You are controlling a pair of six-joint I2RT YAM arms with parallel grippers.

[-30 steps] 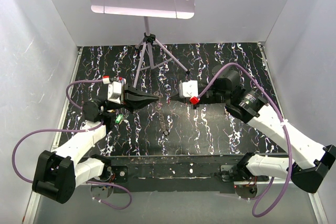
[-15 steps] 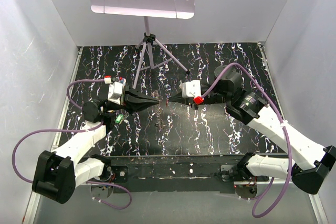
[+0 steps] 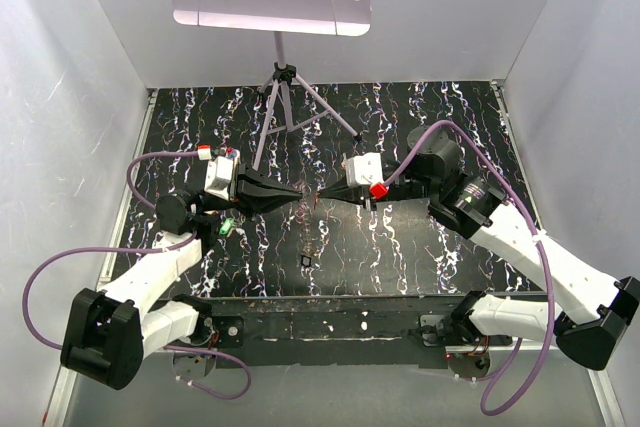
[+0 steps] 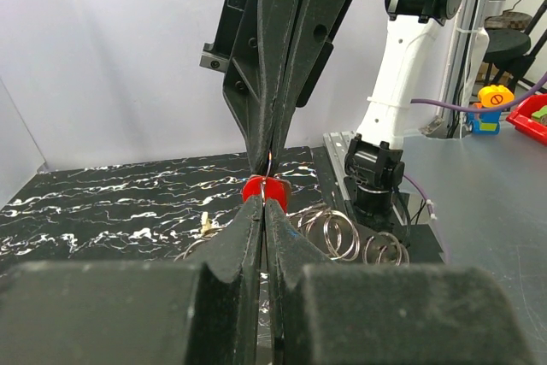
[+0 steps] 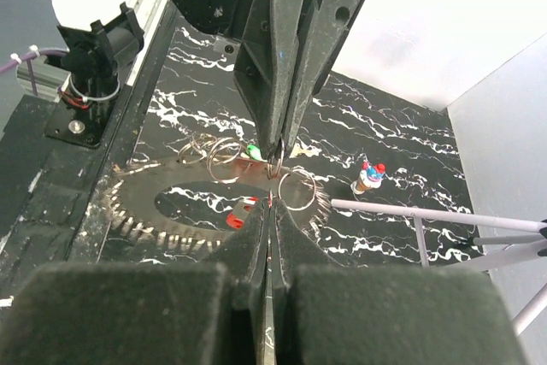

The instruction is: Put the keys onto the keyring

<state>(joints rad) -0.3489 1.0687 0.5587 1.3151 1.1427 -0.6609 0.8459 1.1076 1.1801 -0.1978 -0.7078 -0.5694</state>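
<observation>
Key sits between left hand and right hand.

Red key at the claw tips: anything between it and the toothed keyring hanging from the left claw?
Nothing visible. The red key sits where left claw and right claw meet; the keyring's coils hang beside it.

A tiny key with a red plastic head hangs off the desk, right where the closed tips of my left pincer and right pincer meet. I cannot tell which one grips it. The large thin grey metal keyring, its rim fringed like a toothed gear, hangs in the air from my left pincer. A green-headed key shows just beyond its rim.
</observation>
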